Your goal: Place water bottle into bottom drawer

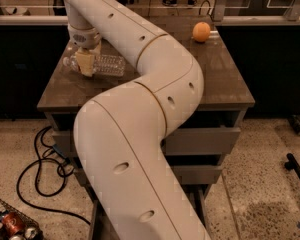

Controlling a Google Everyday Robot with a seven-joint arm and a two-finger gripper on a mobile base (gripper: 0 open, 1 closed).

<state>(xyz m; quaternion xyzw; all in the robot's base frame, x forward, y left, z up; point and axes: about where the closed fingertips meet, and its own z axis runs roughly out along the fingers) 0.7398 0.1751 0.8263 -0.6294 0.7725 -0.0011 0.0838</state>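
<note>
the gripper (85, 64) is down at the far left part of the cabinet top (217, 81), right over the water bottle (109, 65), which lies on its side there with its cap end pointing left and its ribbed body stretching right. whether the gripper has clamped onto the bottle or only sits around it i cannot tell. it meets the bottle toward the cap end rather than the middle, and that looks like the main risk: lifted from there, the longer body would probably droop or swing, and thin ribbed plastic could slide out of a light squeeze. a round bottle on its side may also roll if nudged, and the left edge of the top is near. the bottom drawer is hidden behind the arm (155, 99) (its big lower link fills the front of the cabinet), so the way down cannot be checked from here, and the bottle could clip the top's edge or an upper drawer front on the descent. the orange (201, 32) sits well apart at the far right, out of the way.
</note>
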